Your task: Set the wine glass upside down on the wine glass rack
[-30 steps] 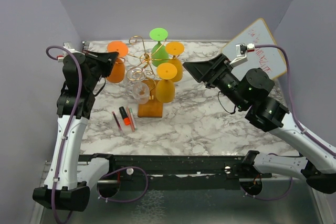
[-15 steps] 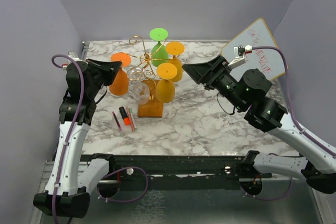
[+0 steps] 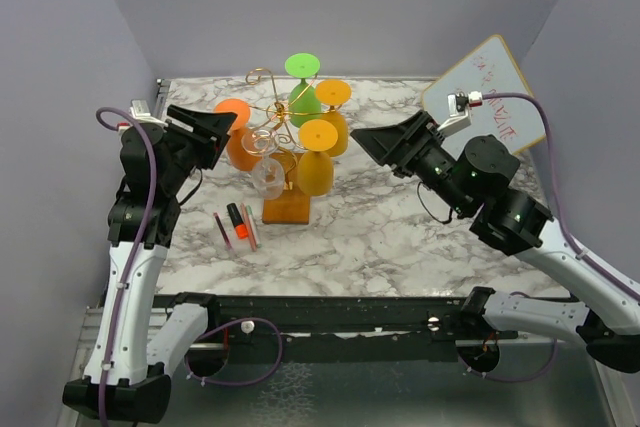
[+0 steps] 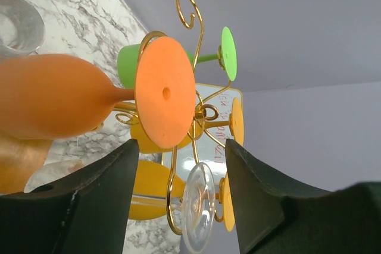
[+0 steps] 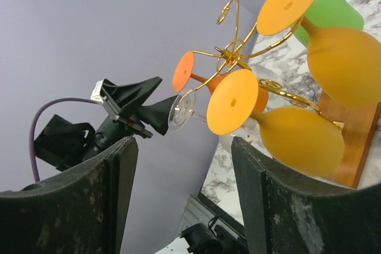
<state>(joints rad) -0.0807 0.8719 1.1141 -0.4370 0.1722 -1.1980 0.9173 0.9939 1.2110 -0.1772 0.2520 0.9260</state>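
Daylight is seen between the left fingers (image 4: 89,200) and the opaque orange wine glass (image 4: 53,96): the fingers stand clearly apart and nothing is held by them. The glass is found just beyond the fingertips. Its round flat foot is turned towards the wrist camera, above the gap, and neither finger is touched by it.

The glass is hung upside down on the left side of the gold wire rack with curled arms and an orange-brown wooden base (image 3: 285,209). Its foot is on top and its bowl is below, clear of the white marbled surface (image 3: 400,227).

In the left wrist view the bowl is cut off at the picture edge. How the stem is seated in the wire cannot be made out.

The right fingers (image 5: 89,206) are spread wide and empty, well apart from the rack on its right side.
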